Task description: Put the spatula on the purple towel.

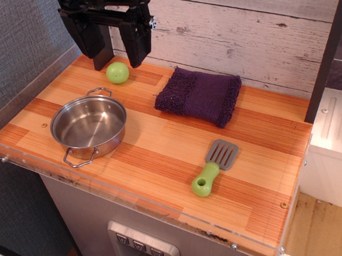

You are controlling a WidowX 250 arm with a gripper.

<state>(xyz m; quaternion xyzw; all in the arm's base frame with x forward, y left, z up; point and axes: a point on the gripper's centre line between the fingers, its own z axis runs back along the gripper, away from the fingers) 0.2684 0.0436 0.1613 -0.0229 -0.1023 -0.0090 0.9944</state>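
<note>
The spatula point(213, 167) lies flat on the wooden tabletop at the front right, its grey slotted blade pointing away and its lime-green handle toward the front edge. The purple towel point(199, 95) lies folded at the back middle, apart from the spatula. My gripper point(118, 56) hangs at the back left, well above the table, open and empty, with its black fingers point(137, 43) wide apart. It is far from the spatula and to the left of the towel.
A steel pan point(89, 127) with two handles stands at the left. A lime-green ball point(117, 72) sits just below my gripper. A clear acrylic rim point(134, 194) runs along the front edge. A plank wall stands behind; a dark post point(329, 48) is at the right.
</note>
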